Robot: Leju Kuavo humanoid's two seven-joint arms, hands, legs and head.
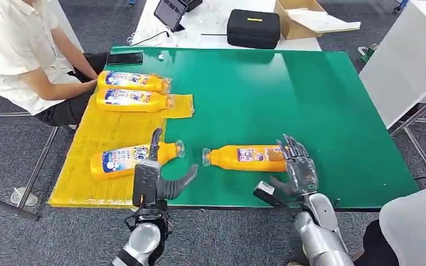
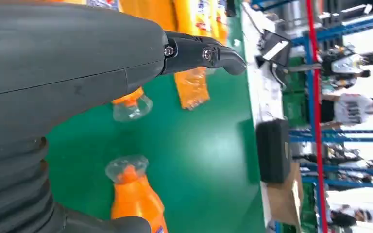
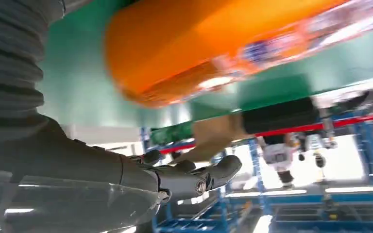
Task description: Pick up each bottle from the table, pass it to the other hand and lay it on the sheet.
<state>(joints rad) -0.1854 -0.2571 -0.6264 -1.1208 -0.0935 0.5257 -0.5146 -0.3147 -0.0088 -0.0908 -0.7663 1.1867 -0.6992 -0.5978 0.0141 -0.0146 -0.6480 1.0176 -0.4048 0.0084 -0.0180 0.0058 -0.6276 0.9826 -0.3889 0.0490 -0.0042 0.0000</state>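
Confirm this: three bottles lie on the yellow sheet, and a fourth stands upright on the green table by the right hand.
One thing is off: the fourth bottle is not upright. The head view shows it lying on its side on the green table, cap toward the yellow sheet, by the right hand. Three bottles do lie on the sheet.

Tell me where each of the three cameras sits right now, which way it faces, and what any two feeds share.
Head view: high on the body, looking forward and down over the green table and yellow sheet; left hand and right hand enter from below.
Left wrist view: behind the left hand, looking across the table toward the black case.
Right wrist view: behind the right hand, close on the bottle on the table.
Shared: that bottle shows in all three.
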